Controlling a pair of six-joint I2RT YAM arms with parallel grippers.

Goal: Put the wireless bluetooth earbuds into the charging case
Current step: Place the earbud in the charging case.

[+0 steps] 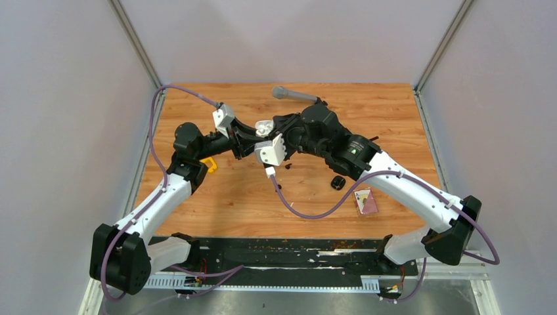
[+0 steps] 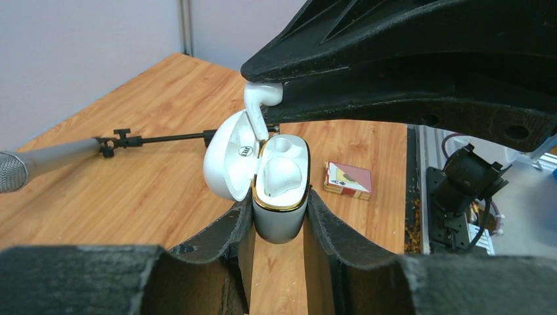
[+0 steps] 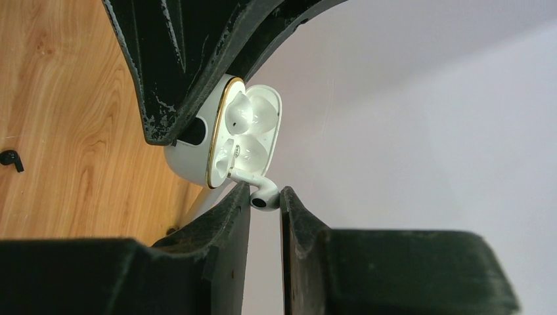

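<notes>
My left gripper (image 2: 279,205) is shut on the white charging case (image 2: 279,226), holding it above the table with its lid (image 2: 225,164) swung open. One white earbud (image 2: 282,174) sits in the case. My right gripper (image 3: 266,197) is shut on the head of a second white earbud (image 3: 261,195). That earbud's stem (image 2: 257,125) points down into the free slot beside the hinge. In the top view both grippers meet at the case (image 1: 264,126) near the table's far middle. A black earbud (image 3: 11,159) lies loose on the wood.
A microphone on a small stand (image 1: 295,95) lies at the far edge. A small black object (image 1: 337,182) and a card box (image 1: 366,201) sit at the right front. A yellow piece (image 1: 209,164) shows under the left arm.
</notes>
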